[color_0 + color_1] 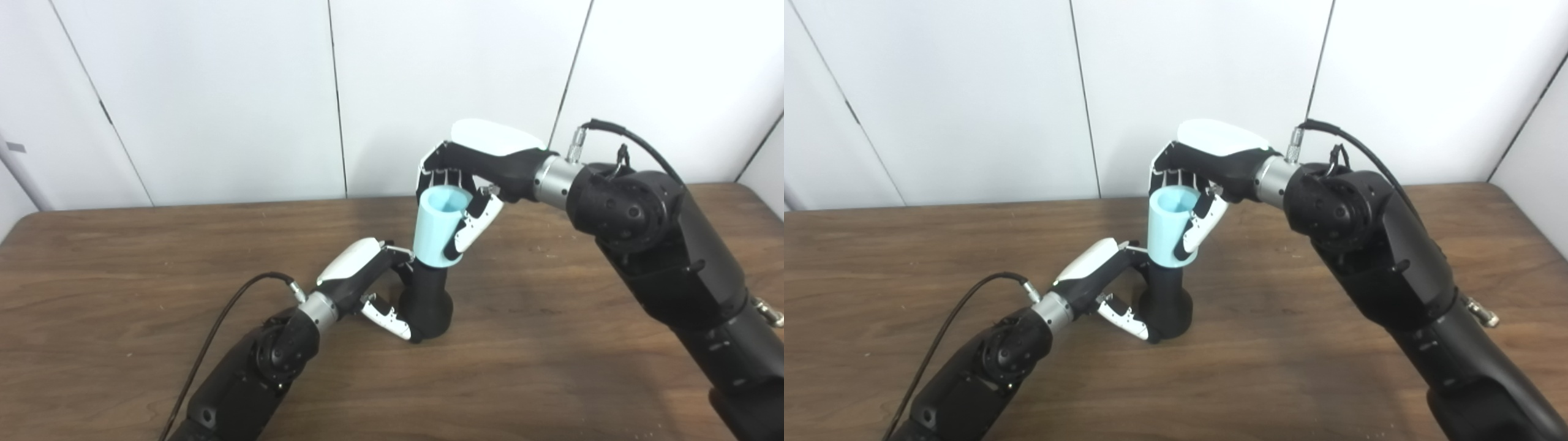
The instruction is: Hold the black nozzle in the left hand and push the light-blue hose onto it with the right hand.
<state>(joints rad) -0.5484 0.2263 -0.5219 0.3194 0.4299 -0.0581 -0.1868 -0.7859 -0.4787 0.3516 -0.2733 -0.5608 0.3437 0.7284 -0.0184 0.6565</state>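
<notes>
while clamped from both sides: hose being pushed onto nozzle

standing near the middle of the wooden counter (153,343), black nozzle (429,300), wide base down on the wood, narrower neck rising. long axis close to upright, leaning slightly toward the right at the top. being pushed over that neck, light-blue hose (436,229), a short stiff sleeve sharing the same axis, open mouth facing up and a little toward the camera, hollow inside visible. lower rim of the sleeve overlapping the nozzle's upper end, so no gap between the two parts.

coming in low from the left, left hand (370,278), wrapped around the nozzle: thumb lying along the near side down by the base, fingers curled around the neck just under the sleeve's lower rim. grasping the nozzle, clearly.

reaching in from the right and above, right hand (1206,177), palm turned downward, closed on the hose: fingers (1176,177) hooked behind the upper rim, thumb (1200,226) pressed down the right side of the sleeve. grasping the hose.

behind it all, plain white wall panels (214,92) with dark seams, meeting the counter's far edge. trailing from the left wrist, black cable (214,331) across the wood.
</notes>
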